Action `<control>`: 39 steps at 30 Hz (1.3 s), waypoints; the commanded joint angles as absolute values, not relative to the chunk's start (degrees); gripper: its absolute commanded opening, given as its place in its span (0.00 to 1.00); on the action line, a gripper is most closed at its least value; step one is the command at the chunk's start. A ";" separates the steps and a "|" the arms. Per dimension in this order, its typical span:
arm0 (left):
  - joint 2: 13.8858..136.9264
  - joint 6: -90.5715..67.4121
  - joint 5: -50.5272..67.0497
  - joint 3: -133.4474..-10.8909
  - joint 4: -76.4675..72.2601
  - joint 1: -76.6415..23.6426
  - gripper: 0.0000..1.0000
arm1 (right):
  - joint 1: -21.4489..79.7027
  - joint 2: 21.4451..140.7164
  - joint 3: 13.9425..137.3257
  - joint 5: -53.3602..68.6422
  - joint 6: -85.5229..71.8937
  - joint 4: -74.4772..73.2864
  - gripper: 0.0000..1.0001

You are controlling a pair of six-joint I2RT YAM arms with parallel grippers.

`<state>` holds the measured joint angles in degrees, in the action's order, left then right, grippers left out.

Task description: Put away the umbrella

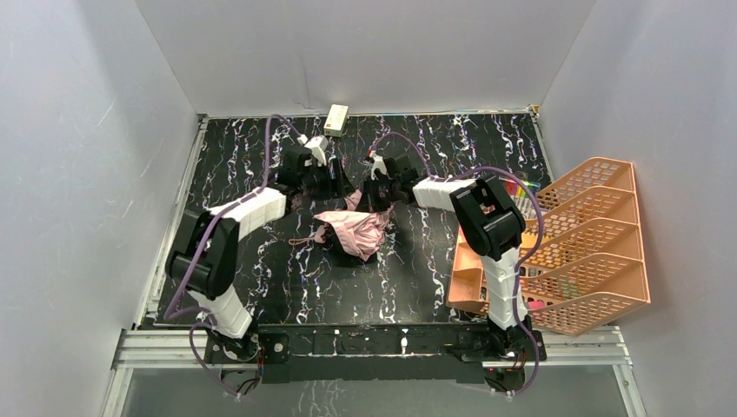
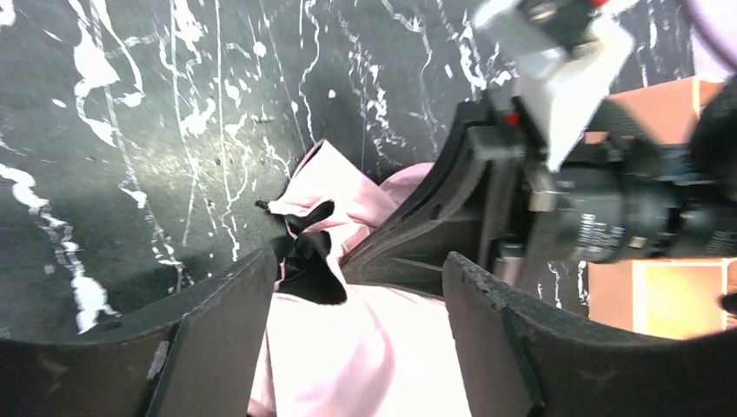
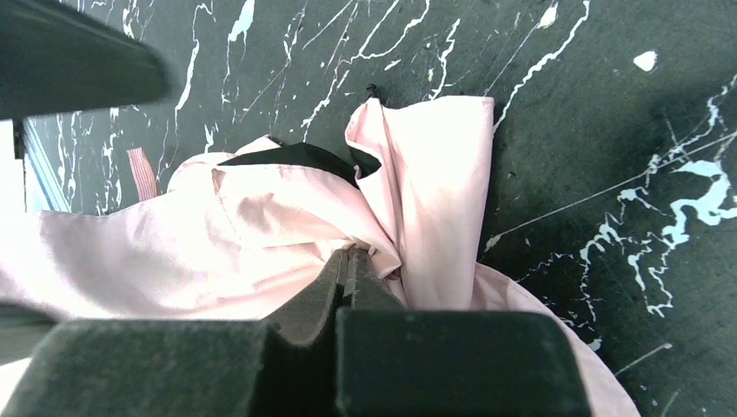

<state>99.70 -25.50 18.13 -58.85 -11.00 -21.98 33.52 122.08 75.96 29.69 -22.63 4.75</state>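
Black, white-veined table (image 1: 261, 278) sits between pale walls. The right gripper (image 3: 348, 257) has its fingers pressed tight together on a fold of pink fabric, pinching the umbrella (image 1: 354, 231) at the far side of the heap. The left gripper (image 2: 356, 261) has its fingers well apart. Pink cloth and a black fold lie between them, but they do not close on it, and the right arm's wrist is just beyond.

The umbrella lies crumpled in the middle of the table, just on the near side of both grippers. It is mostly pink side up, with black showing along its near edge. I cannot make out its handle.

A cream box (image 1: 336, 118) lies at the far edge by the back wall, well apart from the umbrella. An orange rack (image 1: 591, 243) stands at the right edge beside the right arm.
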 commanded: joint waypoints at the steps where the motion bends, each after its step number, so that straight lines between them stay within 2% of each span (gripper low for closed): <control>1: 89.42 -23.56 14.58 -61.26 -5.52 -21.45 0.74 | 33.23 124.53 74.27 18.98 -20.47 -4.64 0.00; 4: 82.13 -23.28 10.73 -59.95 -1.70 -21.37 0.85 | 33.05 124.72 74.11 16.95 -21.96 -4.66 0.00; 9: 65.91 -25.20 8.42 -53.48 4.51 -21.36 0.98 | 31.74 124.87 72.86 13.58 -25.97 -3.32 0.00; 15: 48.35 -34.26 15.41 -38.36 5.67 -23.91 0.98 | 29.68 124.63 71.22 13.17 -29.71 -1.52 0.00; 19: 40.17 -39.51 8.58 -30.40 3.54 -33.36 0.98 | 29.31 124.70 71.17 14.09 -29.63 -1.13 0.00; 23: 41.19 -40.01 2.83 -27.19 -1.90 -40.65 0.98 | 29.25 125.16 71.45 15.13 -29.52 -1.01 0.00; 27: 46.73 -38.42 2.16 -26.56 -9.28 -41.09 0.97 | 29.27 125.17 71.54 15.70 -29.36 -1.04 0.00; 33: 53.47 -33.47 -7.38 -31.40 -9.26 -41.04 0.90 | 29.24 124.91 71.97 16.49 -28.94 -1.32 0.00; 39: 58.21 -30.92 -6.23 -34.87 -11.91 -40.87 0.81 | 29.27 125.08 72.16 17.35 -28.77 -1.10 0.00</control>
